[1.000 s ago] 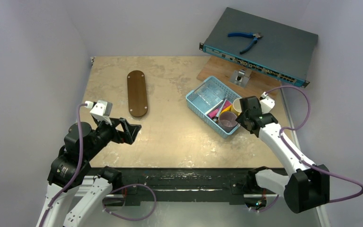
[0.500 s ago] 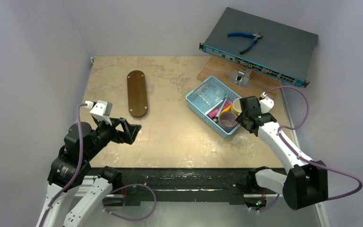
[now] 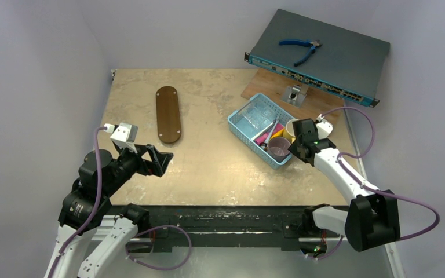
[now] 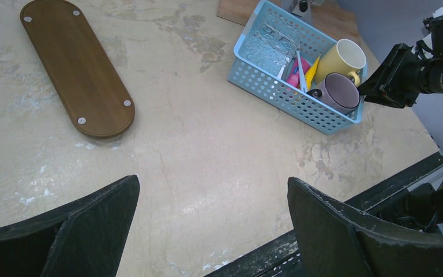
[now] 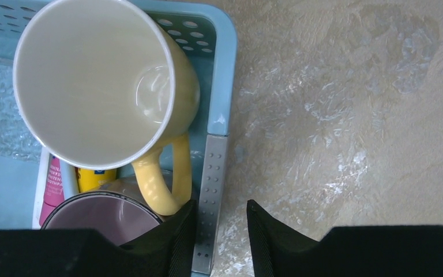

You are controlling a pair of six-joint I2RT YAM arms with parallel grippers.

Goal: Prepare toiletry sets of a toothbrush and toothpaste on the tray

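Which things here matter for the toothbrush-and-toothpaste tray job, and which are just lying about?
Job: dark-brown oval wooden tray; pink soft tube; yellow soft tube; thin pale toothbrush stick.

Lying about: light-blue plastic mesh basket (holds the tubes, toothbrush and mugs); yellow ceramic mug; purple mug; blue-handled pliers; grey network switch box; light rectangular wooden board.

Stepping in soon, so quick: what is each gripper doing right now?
Left gripper: open wide, holding nothing.
Right gripper: partly open, fingers either side of the blue basket wall, not clamped on it.
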